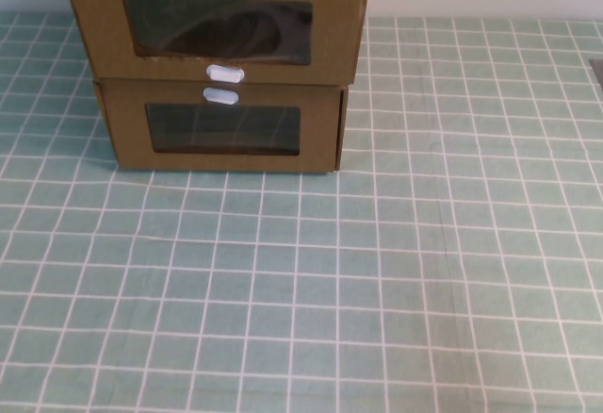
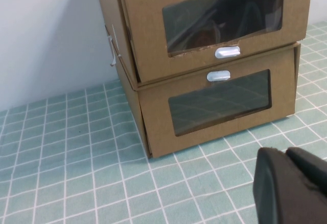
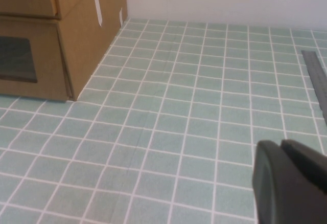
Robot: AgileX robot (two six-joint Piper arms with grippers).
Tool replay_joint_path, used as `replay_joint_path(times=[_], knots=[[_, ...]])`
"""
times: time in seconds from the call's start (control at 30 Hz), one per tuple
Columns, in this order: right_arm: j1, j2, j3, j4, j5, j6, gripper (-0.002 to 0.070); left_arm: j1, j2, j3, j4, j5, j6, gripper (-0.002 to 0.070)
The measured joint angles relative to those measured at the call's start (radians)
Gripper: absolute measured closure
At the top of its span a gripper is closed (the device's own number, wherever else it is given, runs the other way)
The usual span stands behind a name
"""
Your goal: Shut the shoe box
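Left gripper [image 2: 289, 184]: only a dark portion of it shows in the left wrist view. It sits low over the tablecloth [image 1: 377, 290], in front of the shoe box [image 1: 217, 26] and apart from it, touching nothing. Whether it is wide or narrow cannot be determined, and it holds nothing visible.

Right gripper [image 3: 289, 181]: again only a dark portion shows, in the right wrist view. It is over bare tablecloth, well apart from the shoe box and off to that box's right side. Its opening cannot be determined. Neither gripper appears in the high view.

Shoe box: brown cardboard, at the far left part of the table and against the white wall [image 2: 46, 40]. It is the upper of two stacked boxes. Its front carries a large dark window [image 1: 217, 31] with a small white pull tab [image 1: 225, 74] just below it. The drawer front sits closed against its own sleeve, about in line with the front of the box beneath.

Lower box [image 1: 221, 130]: directly under the shoe box and touching it. It has a smaller window, with a white tab [image 1: 220, 96] above that window. Its front sits flush.

White tape strips [image 3: 97, 4] are on the stack's right side wall. A dark strip [image 3: 317, 75] lies on the tablecloth far to the right of the shoe box.
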Motion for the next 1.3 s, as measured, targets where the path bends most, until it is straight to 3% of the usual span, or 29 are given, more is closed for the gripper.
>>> replay_joint_path(times=[0.83, 1.3], knots=[[0.000, 0.000, 0.000, 0.000, 0.000, 0.000, 0.0692, 0.000, 0.000, 0.002, 0.000, 0.000, 0.000, 0.0680], [0.000, 0.000, 0.000, -0.001, -0.002, 0.000, 0.0691, 0.000, -0.069, 0.160, 0.181, -0.176, 0.108, 0.0680]])
